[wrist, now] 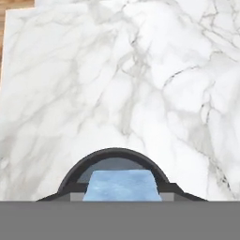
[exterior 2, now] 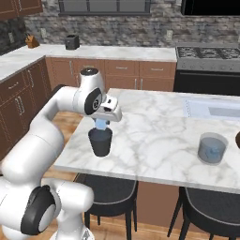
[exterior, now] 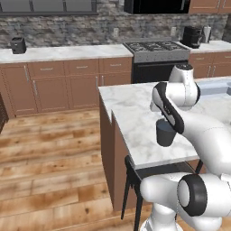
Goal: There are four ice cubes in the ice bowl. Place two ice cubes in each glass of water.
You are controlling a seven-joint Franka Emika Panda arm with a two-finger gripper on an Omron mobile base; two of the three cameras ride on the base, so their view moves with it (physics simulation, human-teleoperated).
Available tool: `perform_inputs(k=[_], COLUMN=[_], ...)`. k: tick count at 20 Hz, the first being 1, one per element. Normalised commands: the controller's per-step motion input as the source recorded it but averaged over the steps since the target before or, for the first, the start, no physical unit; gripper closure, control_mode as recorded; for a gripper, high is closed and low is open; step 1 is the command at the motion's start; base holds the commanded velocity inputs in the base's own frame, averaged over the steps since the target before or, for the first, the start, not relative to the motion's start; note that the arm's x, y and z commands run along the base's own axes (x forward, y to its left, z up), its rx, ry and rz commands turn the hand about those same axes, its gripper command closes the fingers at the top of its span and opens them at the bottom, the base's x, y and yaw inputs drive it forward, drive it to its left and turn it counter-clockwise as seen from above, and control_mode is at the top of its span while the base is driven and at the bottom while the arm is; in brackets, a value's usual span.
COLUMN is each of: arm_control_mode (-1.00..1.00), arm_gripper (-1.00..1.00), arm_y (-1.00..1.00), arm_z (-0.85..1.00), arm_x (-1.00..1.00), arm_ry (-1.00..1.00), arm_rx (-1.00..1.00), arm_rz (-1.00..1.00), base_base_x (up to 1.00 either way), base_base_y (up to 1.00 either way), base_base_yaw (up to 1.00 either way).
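White marble with grey veining tops the kitchen bench, a smooth slab on brown wooden cabinets, with a stone-tile wall and a gas stove behind it.

Directly below the pincer stands the dark glass, a short upright cylinder of dark grey to black with its round mouth facing up; in the left base view the same glass sits near the bench's front edge, partly behind the white arm. The pincer points straight down over that mouth, its jaws closed part-way on a pale blue ice cube, a small soft-edged block with no clear long axis. From the hand camera the ice cube sits between the jaws, with the dark glass rim curving just beyond it.

Well to the right of the pincer, the see-through grey glass stands upright on the bench, bluish water inside.
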Motion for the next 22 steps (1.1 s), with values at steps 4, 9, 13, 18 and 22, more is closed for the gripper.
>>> perform_inputs(k=[4,9,13,18,22], arm_control_mode=[-1.0,-1.0,-1.0,-1.0,-1.0], arm_gripper=[1.0,1.0,1.0,1.0,1.0], arm_y=[0.0,0.0,0.0,0.0,0.0], arm_z=[-0.44,-0.18,0.0,0.0,0.0], arm_x=[0.0,0.05,0.16,0.27,0.04], arm_ry=[0.11,0.03,0.0,0.0,0.0], arm_rx=[0.0,0.0,0.0,0.0,0.0], arm_rz=[0.0,0.0,0.0,0.0,0.0], base_base_x=[0.0,0.0,0.0,0.0,0.0], base_base_y=[0.0,0.0,0.0,0.0,0.0], base_base_yaw=[0.0,0.0,0.0,0.0,0.0])
